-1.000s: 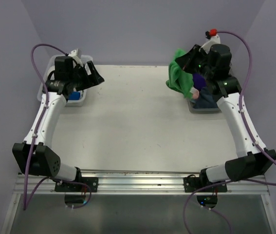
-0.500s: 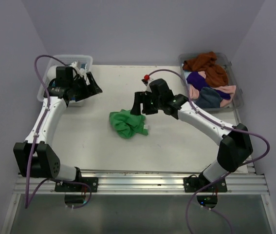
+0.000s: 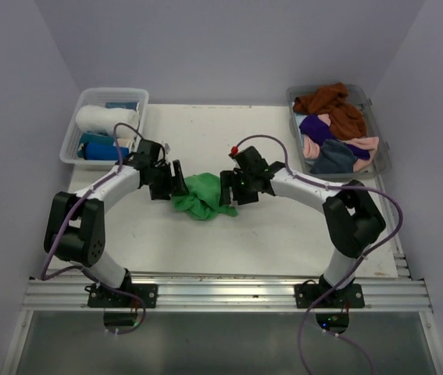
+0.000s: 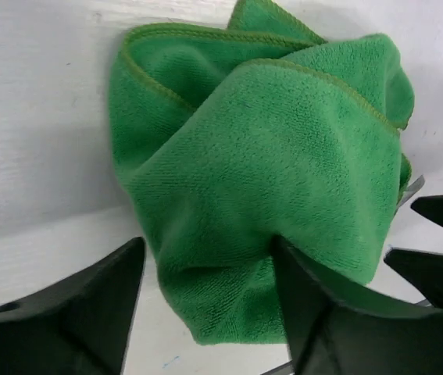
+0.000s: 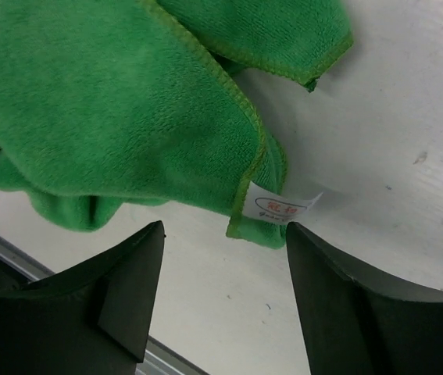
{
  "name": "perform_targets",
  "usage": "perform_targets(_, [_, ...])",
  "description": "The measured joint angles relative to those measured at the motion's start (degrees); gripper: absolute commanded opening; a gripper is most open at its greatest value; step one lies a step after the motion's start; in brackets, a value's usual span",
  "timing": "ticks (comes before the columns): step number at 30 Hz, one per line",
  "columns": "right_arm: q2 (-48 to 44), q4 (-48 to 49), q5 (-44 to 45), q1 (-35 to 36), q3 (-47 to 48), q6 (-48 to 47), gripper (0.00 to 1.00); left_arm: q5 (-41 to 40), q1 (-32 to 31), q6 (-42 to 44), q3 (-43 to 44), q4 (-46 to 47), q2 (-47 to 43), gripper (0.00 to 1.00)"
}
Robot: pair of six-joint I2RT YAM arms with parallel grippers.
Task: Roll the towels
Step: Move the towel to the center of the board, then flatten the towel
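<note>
Two grippers face each other low over the middle of the surface (image 3: pixel 284 234), with one crumpled green towel (image 3: pixel 200 195) between them. The left gripper (image 3: pixel 176 181) has its jaws spread wide. In its wrist view the near edge of the green towel (image 4: pixel 260 156) bulges into the gap, and the right-hand finger (image 4: pixel 315 312) touches a fold, but nothing is clamped. The right gripper (image 3: pixel 229 191) is also wide open and holds nothing. Its wrist view shows a hemmed corner of the towel (image 5: pixel 112 101) with a small white label (image 5: pixel 284 207) lying just ahead of the gap between the fingers.

Well to the left, at the far corner, a basket (image 3: pixel 112 91) holds a rolled white towel (image 3: pixel 100 119) and a blue towel (image 3: pixel 96 148). At the far right corner a tub (image 3: pixel 384 156) holds a loose heap: a rust-brown towel (image 3: pixel 330 98), a purple towel (image 3: pixel 315 125), a pink towel (image 3: pixel 362 144) and a slate-grey towel (image 3: pixel 334 160).
</note>
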Motion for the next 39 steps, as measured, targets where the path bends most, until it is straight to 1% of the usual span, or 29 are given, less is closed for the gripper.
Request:
perform_targets(1, [1.31, 0.07, 0.00, 0.55, 0.00, -0.02, 0.61, 0.15, -0.46, -0.26, 0.00, 0.46, 0.81, 0.55])
perform_targets(2, [2.56, 0.22, -0.04, 0.76, 0.00, -0.09, 0.55, 0.37, -0.83, -0.44, 0.00, 0.92, 1.44, 0.41])
perform_targets(3, [3.65, 0.50, -0.07, 0.76, 0.00, -0.11, 0.35, 0.68, -1.14, -0.48, 0.00, 1.25, 1.92, 0.18])
perform_targets(4, [4.68, 0.81, -0.13, 0.57, 0.02, -0.46, 0.26, 0.92, -1.31, -0.72, 0.00, 1.51, 2.32, 0.08])
perform_targets(5, [5.53, 1.01, -0.31, 0.35, 0.11, -0.31, 0.11, 1.09, -1.40, -0.68, 0.04, 1.66, 2.62, 0.01])
perform_targets(6, [6.21, 1.09, -0.46, 0.15, 0.35, -0.37, 0.03, 1.25, -1.40, -0.57, 0.15, 1.66, 2.82, 0.00])
perform_targets(7, [6.82, 1.01, -0.42, 0.00, 0.81, -0.28, 0.00, 1.33, -1.40, -0.59, 0.37, 1.60, 2.95, 0.00])
perform_targets(11, [7.19, -0.46, 0.66, -0.50, 5.29, -0.52, 0.00, 0.57, -1.36, -0.20, 3.89, -0.50, 2.97, 0.00])
perform_targets(14, [6.67, -0.87, 1.99, -1.27, 12.26, -1.38, 0.00, 0.00, -0.76, 0.59, 10.60, -2.91, 2.91, 0.00])
perform_targets(17, [4.92, -1.42, 2.47, -3.76, 20.35, -1.79, 0.00, -0.48, 1.07, 1.16, 19.67, -3.74, 2.32, 0.00])
perform_targets(19, [3.50, -1.55, 3.06, -5.49, 25.75, -2.34, 0.00, -1.01, 2.60, 1.38, 24.94, -3.80, 1.01, 0.00])
perform_targets(21, [1.14, -1.01, 3.98, -7.04, 30.27, -2.89, 0.00, -1.75, 3.89, 1.66, 28.37, -3.39, -1.55, 0.00])
perform_targets(23, [-2.97, 0.42, 4.46, -7.61, 30.97, -3.32, 0.00, -2.43, 4.48, 1.66, 29.20, -2.51, -5.01, 0.00])
perform_targets(25, [-9.05, 2.12, 5.29, -7.19, 27.06, -3.65, 0.00, -2.43, 4.48, 1.66, 28.20, -1.25, -9.81, 0.02])
perform_targets(26, [-12.61, 3.54, 5.66, -6.82, 23.76, -3.72, 0.00, -2.01, 4.24, 1.66, 26.51, -0.26, -12.46, 0.06])
perform_targets(27, [-15.67, 4.52, 6.21, -6.51, 20.41, -3.76, 0.00, -1.22, 4.07, 1.64, 23.67, 1.53, -15.58, 0.21])
perform_targets(28, [-19.41, 4.96, 6.97, -6.05, 16.15, -3.78, 0.00, -0.33, 3.98, 1.79, 20.79, 2.99, -18.40, 0.39])
perform_targets(29, [-22.88, 5.70, 7.76, -5.64, 11.50, -3.80, 0.00, 1.09, 3.78, 1.79, 16.24, 4.90, -21.94, 0.63])
perform_targets(30, [-26.34, 6.86, 9.22, -5.49, 6.45, -3.85, 0.00, 2.25, 3.69, 1.81, 10.78, 7.28, -25.77, 0.96])
perform_targets(31, [-29.38, 7.08, 10.95, -5.55, 1.31, -3.85, 0.05, 3.06, 3.74, 1.60, 5.60, 8.22, -29.09, 1.00])
perform_targets(32, [-31.91, 6.99, 13.14, -5.88, -3.67, -3.80, 0.30, 3.85, 3.78, 0.92, 0.87, 8.52, -31.63, 1.00])
perform_targets(33, [-33.62, 6.08, 15.15, -6.43, -7.91, -3.41, 0.42, 4.28, 3.82, 0.74, -2.91, 8.37, -33.16, 1.00])
perform_targets(35, [-34.16, 3.06, 18.12, -7.43, -13.00, -3.13, 0.60, 4.50, 3.80, 0.79, -7.08, 6.64, -32.65, 1.00])
perform_targets(38, [-31.91, -1.18, 21.57, -8.44, -17.03, -2.73, 0.61, 3.28, 3.82, 0.68, -7.80, 5.44, -26.53, 0.92])
perform_targets(39, [-31.58, -1.84, 21.90, -8.46, -17.38, -2.71, 0.61, 2.60, 3.87, 0.59, -7.74, 5.31, -24.59, 0.84])
